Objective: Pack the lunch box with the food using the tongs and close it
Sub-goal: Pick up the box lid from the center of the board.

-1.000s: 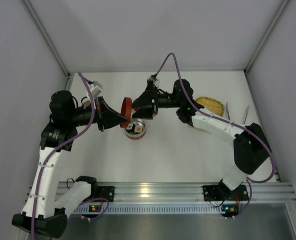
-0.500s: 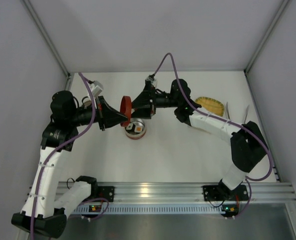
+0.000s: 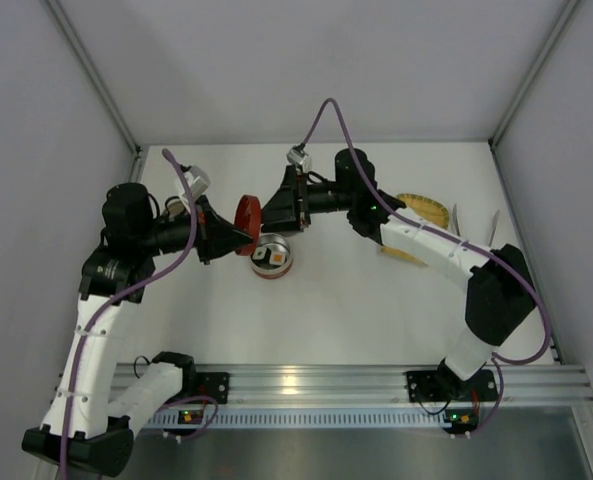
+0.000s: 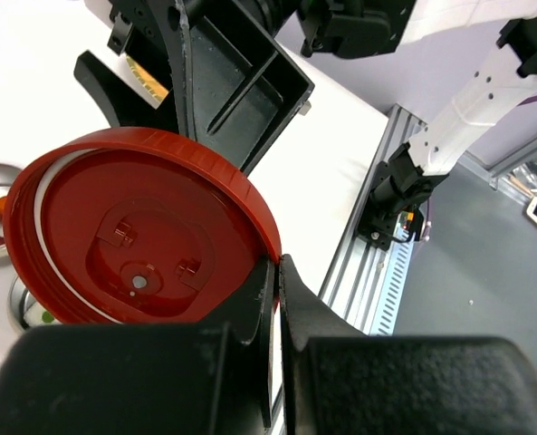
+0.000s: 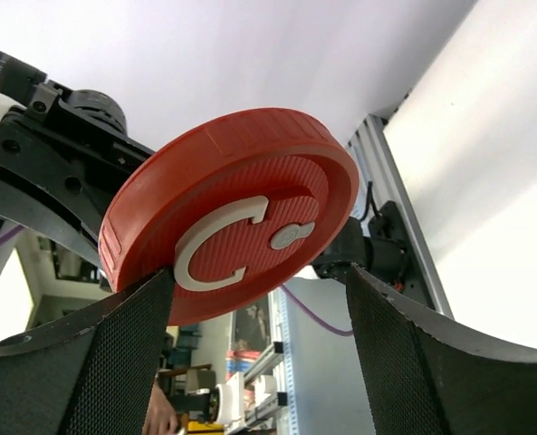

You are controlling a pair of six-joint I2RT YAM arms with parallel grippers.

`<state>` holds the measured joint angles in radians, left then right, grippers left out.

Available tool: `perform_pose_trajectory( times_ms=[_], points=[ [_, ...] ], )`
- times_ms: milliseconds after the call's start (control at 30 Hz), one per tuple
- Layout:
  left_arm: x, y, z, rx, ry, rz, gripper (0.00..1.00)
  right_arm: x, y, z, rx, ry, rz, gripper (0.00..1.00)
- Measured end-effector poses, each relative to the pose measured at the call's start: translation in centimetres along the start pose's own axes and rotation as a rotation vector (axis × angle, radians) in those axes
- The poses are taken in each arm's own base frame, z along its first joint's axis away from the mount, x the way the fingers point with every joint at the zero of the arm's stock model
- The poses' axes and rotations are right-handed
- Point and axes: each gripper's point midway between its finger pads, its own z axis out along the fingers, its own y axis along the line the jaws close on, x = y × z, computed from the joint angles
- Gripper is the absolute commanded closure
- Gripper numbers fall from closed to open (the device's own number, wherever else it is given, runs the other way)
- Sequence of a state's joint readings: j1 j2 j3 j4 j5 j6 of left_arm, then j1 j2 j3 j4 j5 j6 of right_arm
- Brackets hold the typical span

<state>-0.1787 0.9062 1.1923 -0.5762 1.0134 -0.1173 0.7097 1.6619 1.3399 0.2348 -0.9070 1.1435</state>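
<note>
On the white worktop, the round red-based lunch box sits open with white, dark and orange food pieces inside; the slim silvery tongs lie well to its right, past the yellow woven tray. High above the box, the jaws of the left gripper pinch the rim of the round red plastic lid, while those of the right gripper stand open to the right of it. Packing looks done and only closing remains.

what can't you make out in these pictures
Food in the lunch box: too small to tell what it is in the top view; the red lid hides most of it in the left wrist view.
Whether the right gripper touches the lid: unclear in the right wrist view.
Yellow tray: partly behind the right arm in the top view.
</note>
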Motion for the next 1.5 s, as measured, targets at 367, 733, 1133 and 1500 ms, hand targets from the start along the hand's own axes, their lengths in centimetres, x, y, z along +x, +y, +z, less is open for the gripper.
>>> perform_pose_trajectory(
  times_ms=[367,733,1133,1500],
  points=[
    [-1.0,-0.2,-0.3,-0.011,-0.008,0.079,1.00,-1.9,-4.9,-2.7,0.193,-0.067,0.016,0.35],
    [-1.6,-0.6,-0.2,0.005,-0.030,0.065,1.00,-2.4,-3.2,-4.3,-0.068,-0.129,0.075,0.29],
    [-3.3,-1.8,0.2,0.071,-0.090,-0.018,1.00,-3.1,3.0,-5.4,-0.351,-0.167,-0.027,0.41],
    [-3.7,-2.2,0.2,0.096,-0.103,-0.037,1.00,-1.5,2.0,-3.2,-0.347,-0.106,0.020,0.43]
  ],
)
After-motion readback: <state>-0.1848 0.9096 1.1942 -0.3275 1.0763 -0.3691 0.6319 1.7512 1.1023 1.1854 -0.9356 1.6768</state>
